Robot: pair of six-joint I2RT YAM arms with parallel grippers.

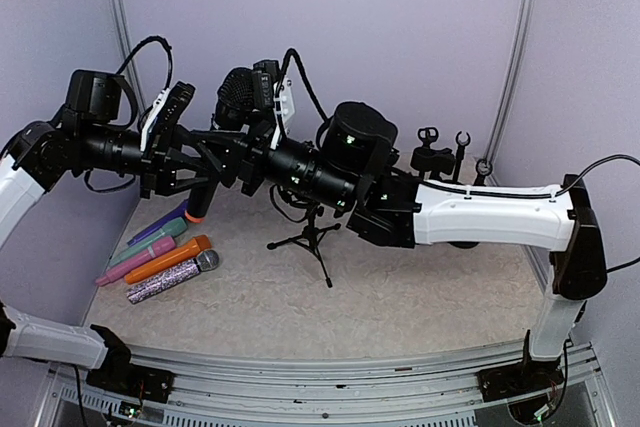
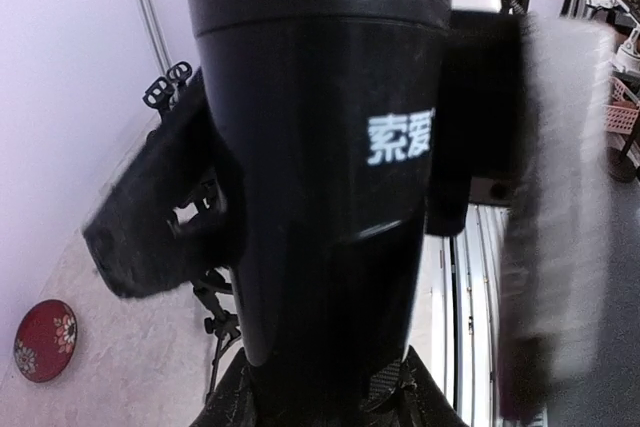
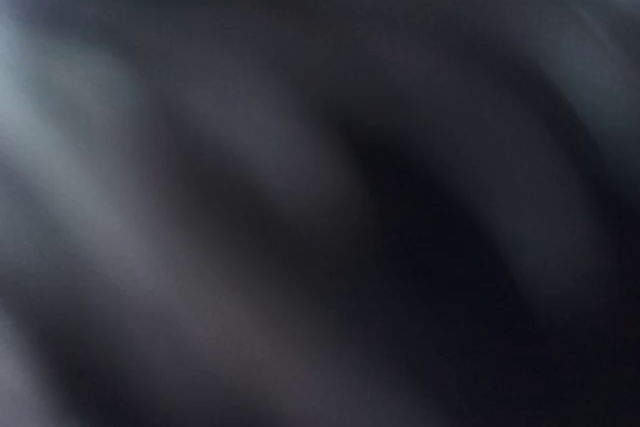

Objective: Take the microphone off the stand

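A black microphone (image 1: pixel 232 99) with an orange tail end hangs tilted in the air, well above the table. Its black body with white characters (image 2: pixel 330 167) fills the left wrist view. My left gripper (image 1: pixel 196 173) is shut round its handle, with a finger (image 2: pixel 150 232) on either side of the body. The black tripod stand (image 1: pixel 312 235) stands mid-table below my right arm. My right gripper (image 1: pixel 264 97) is right beside the microphone's head. Its jaws are hidden, and the right wrist view is only a dark blur.
Several microphones lie at the table's left: purple, green, pink (image 1: pixel 135 260), orange (image 1: pixel 168 258) and glittery silver (image 1: pixel 172 277). More small stands (image 1: pixel 440 155) are at the back right by the wall. A red patterned disc (image 2: pixel 45 339) lies on the table.
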